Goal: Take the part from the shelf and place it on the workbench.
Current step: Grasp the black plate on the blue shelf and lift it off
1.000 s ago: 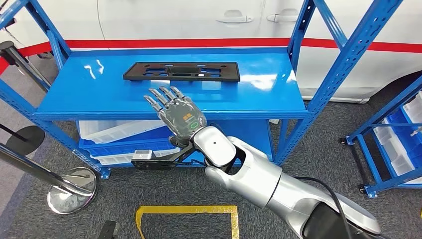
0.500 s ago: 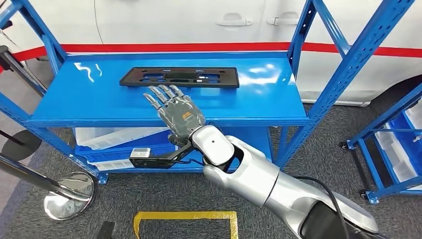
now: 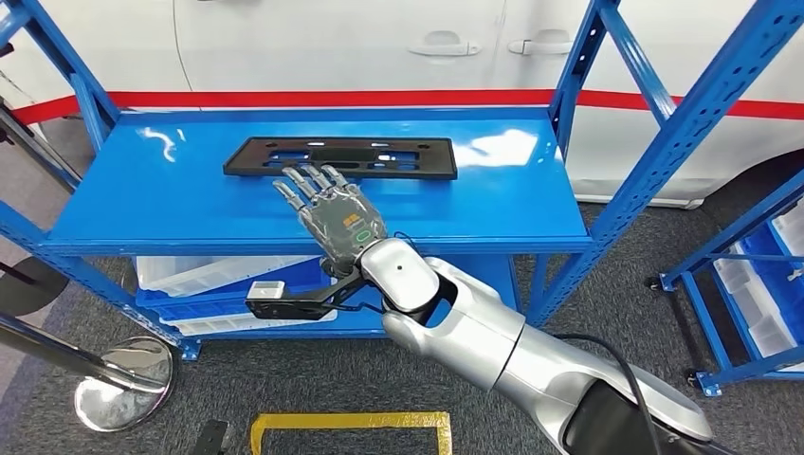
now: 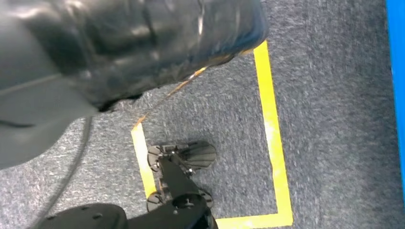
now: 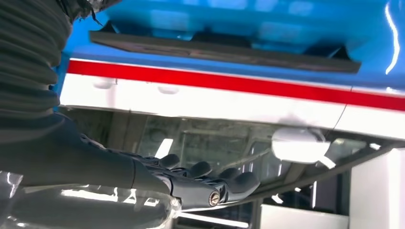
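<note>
A flat black rectangular part (image 3: 341,156) with cut-outs lies on the blue shelf (image 3: 171,204) toward its back. My right hand (image 3: 332,210) hovers over the shelf just in front of the part, fingers stretched out and apart, holding nothing. Its fingertips (image 3: 305,180) are clear of the part's near edge. In the right wrist view the part (image 5: 224,51) shows as a dark strip on the blue surface, beyond the hand's fingers (image 5: 210,183).
Blue uprights (image 3: 664,123) frame the shelf on both sides. White bins (image 3: 209,275) sit on the lower level. A white car with a red stripe (image 3: 379,57) stands behind. A chrome stanchion base (image 3: 123,384) and yellow floor tape (image 3: 351,422) lie in front. Another blue rack (image 3: 749,284) is at right.
The camera has shifted, so the whole scene sits slightly lower. My right hand has edged forward but its fingertips are still clear of the part's near edge.
</note>
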`<state>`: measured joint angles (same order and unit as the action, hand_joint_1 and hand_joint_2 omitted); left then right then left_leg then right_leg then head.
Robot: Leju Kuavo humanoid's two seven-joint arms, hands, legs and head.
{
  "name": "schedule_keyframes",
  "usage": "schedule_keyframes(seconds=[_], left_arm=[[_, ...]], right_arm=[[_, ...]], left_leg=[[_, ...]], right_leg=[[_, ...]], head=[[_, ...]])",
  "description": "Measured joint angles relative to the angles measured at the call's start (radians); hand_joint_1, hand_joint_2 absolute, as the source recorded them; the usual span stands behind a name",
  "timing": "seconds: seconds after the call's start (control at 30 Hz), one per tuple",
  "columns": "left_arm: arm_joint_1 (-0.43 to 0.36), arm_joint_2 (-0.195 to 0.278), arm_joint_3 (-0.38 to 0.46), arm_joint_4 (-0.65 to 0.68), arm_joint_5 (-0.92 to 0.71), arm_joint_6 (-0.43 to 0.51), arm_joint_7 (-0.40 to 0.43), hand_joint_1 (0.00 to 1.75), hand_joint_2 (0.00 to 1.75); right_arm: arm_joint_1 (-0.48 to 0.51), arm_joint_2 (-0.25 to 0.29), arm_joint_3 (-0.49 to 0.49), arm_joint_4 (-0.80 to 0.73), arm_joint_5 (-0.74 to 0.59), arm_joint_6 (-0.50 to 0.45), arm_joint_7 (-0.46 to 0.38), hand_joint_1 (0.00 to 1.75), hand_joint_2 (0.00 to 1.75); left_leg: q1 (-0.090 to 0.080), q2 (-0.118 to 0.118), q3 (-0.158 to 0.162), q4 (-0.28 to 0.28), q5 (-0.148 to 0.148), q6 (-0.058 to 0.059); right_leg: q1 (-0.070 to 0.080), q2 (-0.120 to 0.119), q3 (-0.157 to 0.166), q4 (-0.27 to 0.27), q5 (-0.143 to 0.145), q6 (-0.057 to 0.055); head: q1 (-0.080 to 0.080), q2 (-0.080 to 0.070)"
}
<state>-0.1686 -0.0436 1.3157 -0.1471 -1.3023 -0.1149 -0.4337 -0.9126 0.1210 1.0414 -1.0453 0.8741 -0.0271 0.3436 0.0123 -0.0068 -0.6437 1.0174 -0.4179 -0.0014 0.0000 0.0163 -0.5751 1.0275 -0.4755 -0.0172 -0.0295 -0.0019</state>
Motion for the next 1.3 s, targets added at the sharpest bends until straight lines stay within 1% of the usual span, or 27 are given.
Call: schedule_keyframes(seconds=[0.07, 0.1, 0.13, 0.2, 0.23, 0.27, 0.3, 0.37, 0.4, 0.43, 0.53, 0.6, 0.63, 0.7, 0.73, 0.77, 0.8, 0.87, 0.9, 0.97, 1.03, 1.1, 1.13, 1.2, 1.23, 1.27, 1.3], left_arm=[[0.003, 0.000, 0.000, 0.000, -0.003, 0.001, 0.000, 0.00, 0.00], [0.004, 0.000, 0.000, 0.000, -0.004, 0.001, 0.001, 0.00, 0.00], [0.005, 0.000, 0.000, 0.000, -0.005, 0.001, 0.001, 0.00, 0.00], [0.004, 0.001, 0.001, 0.000, -0.006, 0.001, 0.002, 0.00, 0.00], [0.005, 0.001, 0.001, 0.000, -0.007, 0.002, 0.003, 0.00, 0.00], [0.007, 0.001, 0.001, 0.000, -0.007, 0.002, 0.004, 0.00, 0.00], [0.008, 0.002, 0.002, 0.000, -0.007, 0.003, 0.006, 0.00, 0.00], [0.012, 0.001, 0.002, 0.000, -0.008, 0.004, 0.008, 0.00, 0.00], [0.011, 0.001, 0.003, 0.000, -0.008, 0.004, 0.009, 0.00, 0.00], [0.011, 0.000, 0.004, 0.000, -0.009, 0.005, 0.010, 0.00, 0.00], [0.010, 0.001, 0.006, 0.001, -0.013, 0.005, 0.011, 0.00, 0.00], [0.010, 0.001, 0.007, 0.001, -0.015, 0.006, 0.011, 0.00, 0.00], [0.010, 0.001, 0.007, 0.001, -0.016, 0.006, 0.011, 0.00, 0.00], [0.010, 0.001, 0.007, 0.001, -0.017, 0.006, 0.011, 0.00, 0.00], [0.011, 0.001, 0.007, 0.001, -0.017, 0.006, 0.011, 0.00, 0.00], [0.013, 0.001, 0.008, 0.001, -0.017, 0.006, 0.011, 0.00, 0.00], [0.014, 0.001, 0.008, 0.001, -0.017, 0.006, 0.011, 0.00, 0.00], [0.015, 0.001, 0.008, 0.001, -0.018, 0.006, 0.011, 0.00, 0.00], [0.014, 0.001, 0.008, 0.001, -0.019, 0.006, 0.011, 0.00, 0.00], [0.011, 0.001, 0.009, 0.001, -0.023, 0.006, 0.011, 0.00, 0.00], [0.010, 0.001, 0.011, 0.001, -0.026, 0.006, 0.011, 0.00, 0.00], [0.012, 0.001, 0.014, 0.001, -0.028, 0.006, 0.010, 0.00, 0.00], [0.012, 0.001, 0.016, 0.001, -0.029, 0.006, 0.010, 0.00, 0.00], [0.011, 0.001, 0.019, 0.001, -0.031, 0.006, 0.010, 0.00, 0.00], [0.011, 0.002, 0.021, 0.001, -0.032, 0.006, 0.010, 0.00, 0.00], [0.011, 0.002, 0.023, 0.001, -0.033, 0.006, 0.010, 0.00, 0.00], [0.012, 0.003, 0.025, 0.001, -0.034, 0.006, 0.010, 0.00, 0.00]], right_arm=[[0.000, -0.001, 0.000, 0.004, 0.000, 0.012, 0.003, 0.00, 1.75], [0.000, -0.001, 0.000, 0.006, 0.000, 0.019, 0.006, 0.00, 1.75], [0.001, -0.001, 0.000, 0.008, -0.001, 0.024, 0.009, 0.00, 1.75], [0.005, -0.003, 0.000, 0.013, -0.002, 0.033, 0.012, 0.00, 1.75], [0.010, -0.004, 0.000, 0.017, -0.004, 0.036, 0.013, 0.00, 1.75], [0.014, -0.005, 0.000, 0.020, -0.006, 0.039, 0.013, 0.00, 1.75], [0.018, -0.006, 0.000, 0.023, -0.009, 0.041, 0.013, 0.00, 1.75], [0.022, -0.006, 0.000, 0.030, -0.012, 0.045, 0.013, 0.00, 1.75], [0.021, -0.006, 0.000, 0.032, -0.013, 0.046, 0.013, 0.00, 1.75], [0.021, -0.006, 0.000, 0.035, -0.015, 0.048, 0.014, 0.00, 1.75], [0.023, -0.008, 0.000, 0.044, -0.020, 0.056, 0.023, 0.00, 1.75], [0.021, -0.010, 0.000, 0.051, -0.022, 0.065, 0.032, 0.00, 1.75], [0.021, -0.011, 0.000, 0.055, -0.023, 0.070, 0.035, 0.00, 1.75], [0.023, -0.012, 0.000, 0.064, -0.025, 0.079, 0.040, 0.00, 1.75], [0.026, -0.013, 0.000, 0.068, -0.026, 0.081, 0.042, 0.00, 1.75], [0.029, -0.015, 0.000, 0.073, -0.027, 0.082, 0.043, 0.00, 1.75], [0.031, -0.016, 0.000, 0.076, -0.028, 0.082, 0.043, 0.00, 1.75], [0.032, -0.018, 0.000, 0.082, -0.028, 0.082, 0.045, 0.00, 1.75], [0.031, -0.019, 0.000, 0.084, -0.028, 0.082, 0.048, 0.00, 1.75], [0.030, -0.020, 0.000, 0.088, -0.027, 0.085, 0.055, 0.00, 0.87], [0.030, -0.021, 0.000, 0.092, -0.027, 0.092, 0.063, 0.00, 0.00], [0.029, -0.022, 0.000, 0.097, -0.028, 0.103, 0.072, 0.00, 0.00], [0.029, -0.023, 0.000, 0.099, -0.028, 0.108, 0.075, 0.00, 0.00], [0.031, -0.026, 0.000, 0.106, -0.028, 0.115, 0.078, 0.00, 0.00], [0.033, -0.029, 0.000, 0.111, -0.029, 0.117, 0.079, 0.00, 0.00], [0.036, -0.031, 0.000, 0.115, -0.031, 0.119, 0.081, 0.00, 0.44], [0.037, -0.033, 0.000, 0.120, -0.032, 0.121, 0.083, 0.00, 0.87]], left_leg=[[0.002, 0.001, 0.012, -0.007, -0.003, 0.013], [0.004, 0.001, 0.020, -0.011, -0.006, 0.020], [0.003, 0.001, 0.028, -0.014, -0.009, 0.026], [-0.002, 0.002, 0.037, -0.014, -0.018, 0.035], [-0.004, 0.001, 0.042, -0.013, -0.022, 0.037], [-0.006, 0.000, 0.048, -0.013, -0.028, 0.037], [-0.007, 0.000, 0.055, -0.012, -0.034, 0.037], [-0.010, -0.002, 0.072, -0.012, -0.047, 0.034], [-0.011, -0.002, 0.077, -0.010, -0.053, 0.031], [-0.011, -0.002, 0.078, -0.010, -0.057, 0.028], [-0.009, 0.000, 0.080, -0.013, -0.066, 0.013], [-0.007, 0.001, 0.070, 0.019, -0.085, 0.002], [-0.005, 0.002, 0.047, 0.065, -0.105, -0.004], [0.000, 0.002, -0.032, 0.196, -0.147, -0.015], [0.003, 0.002, -0.067, 0.244, -0.153, -0.019], [0.005, 0.002, -0.088, 0.260, -0.140, -0.023], [0.008, 0.002, -0.087, 0.235, -0.107, -0.026], [0.012, 0.003, -0.041, 0.108, -0.024, -0.030], [0.011, 0.002, -0.014, 0.047, 0.000, -0.029], [0.006, 0.001, 0.011, -0.005, 0.005, -0.018], [0.005, 0.000, 0.015, -0.009, -0.002, -0.002], [0.006, 0.001, 0.026, -0.013, -0.008, 0.013], [0.006, 0.001, 0.032, -0.015, -0.011, 0.020], [0.002, 0.001, 0.041, -0.015, -0.020, 0.031], [0.001, 0.001, 0.045, -0.015, -0.024, 0.034], [-0.001, 0.001, 0.050, -0.015, -0.029, 0.035], [-0.002, 0.000, 0.056, -0.014, -0.034, 0.035]], right_leg=[[-0.001, -0.003, -0.002, 0.014, -0.012, 0.010], [-0.001, -0.004, -0.017, 0.048, -0.029, 0.013], [-0.002, -0.005, -0.045, 0.103, -0.051, 0.014], [-0.001, -0.006, -0.125, 0.237, -0.093, 0.014], [-0.001, -0.006, -0.158, 0.280, -0.097, 0.013], [-0.001, -0.006, -0.173, 0.288, -0.081, 0.010], [0.000, -0.006, -0.169, 0.256, -0.047, 0.006], [0.006, -0.006, -0.118, 0.122, 0.038, -0.007], [0.009, -0.006, -0.091, 0.061, 0.061, -0.012], [0.012, -0.006, -0.074, 0.022, 0.070, -0.016], [0.013, -0.003, -0.057, -0.005, 0.062, -0.023], [0.007, -0.004, -0.039, -0.019, 0.060, -0.030], [0.004, -0.004, -0.030, -0.024, 0.058, -0.033], [0.004, -0.005, -0.021, -0.026, 0.050, -0.037], [0.004, -0.005, -0.017, -0.025, 0.045, -0.036], [0.003, -0.004, -0.012, -0.024, 0.040, -0.035], [0.002, -0.003, -0.005, -0.023, 0.033, -0.033], [-0.001, -0.001, 0.010, -0.018, 0.018, -0.025], [0.000, -0.001, 0.015, -0.015, 0.010, -0.019], [0.003, 0.000, 0.019, -0.014, 0.001, -0.008], [0.003, -0.001, 0.019, -0.016, -0.005, 0.000], [0.001, -0.003, 0.008, 0.017, -0.026, 0.009], [0.001, -0.005, -0.013, 0.061, -0.045, 0.011], [-0.001, -0.006, -0.093, 0.204, -0.094, 0.012], [-0.001, -0.006, -0.135, 0.266, -0.107, 0.011], [-0.002, -0.006, -0.165, 0.300, -0.103, 0.010], [-0.002, -0.006, -0.174, 0.291, -0.077, 0.008]], head=[[0.002, 0.000], [0.003, 0.000], [0.003, 0.000], [0.004, 0.000], [0.004, 0.000], [0.004, 0.000], [0.004, 0.000], [0.003, 0.000], [0.003, 0.000], [0.003, 0.000], [0.003, 0.000], [0.001, 0.000], [0.000, 0.000], [-0.002, 0.000], [-0.002, 0.000], [-0.002, 0.000], [-0.002, 0.000], [-0.002, 0.000], [-0.003, 0.000], [-0.003, 0.000], [-0.001, 0.000], [0.001, 0.000], [0.002, 0.000], [0.002, 0.000], [0.002, 0.000], [0.002, 0.000], [0.002, 0.000]])
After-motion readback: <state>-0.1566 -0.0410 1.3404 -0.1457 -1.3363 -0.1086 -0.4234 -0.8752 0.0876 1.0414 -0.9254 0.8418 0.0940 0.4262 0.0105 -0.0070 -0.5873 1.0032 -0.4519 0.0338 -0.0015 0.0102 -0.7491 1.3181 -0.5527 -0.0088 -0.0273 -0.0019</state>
